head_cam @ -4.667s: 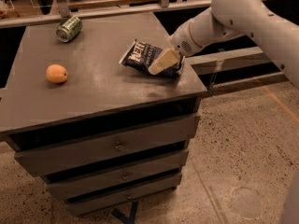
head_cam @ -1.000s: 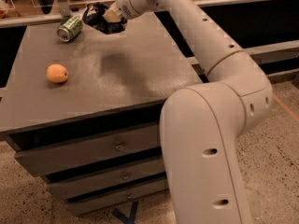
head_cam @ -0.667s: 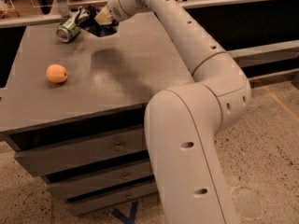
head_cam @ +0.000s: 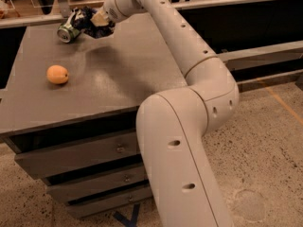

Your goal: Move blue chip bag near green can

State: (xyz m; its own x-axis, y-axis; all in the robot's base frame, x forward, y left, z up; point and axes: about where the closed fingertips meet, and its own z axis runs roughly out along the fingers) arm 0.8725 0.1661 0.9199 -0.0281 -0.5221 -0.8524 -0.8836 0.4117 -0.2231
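The blue chip bag is crumpled and held in my gripper at the far left of the grey cabinet top. The gripper is shut on the bag's right side. The bag sits right beside the green can, which lies on its side with its silver end toward me; the bag's left edge seems to touch or overlap the can. My white arm reaches from the lower right across the top to that far corner.
An orange fruit lies on the left of the cabinet top, nearer to me than the can. The cabinet has drawers below. A wooden shelf rail runs behind the cabinet. Speckled floor lies to the right.
The gripper has carried the blue chip bag from the right side of the top to the far left, and over the last second has brought it closer to the green can.
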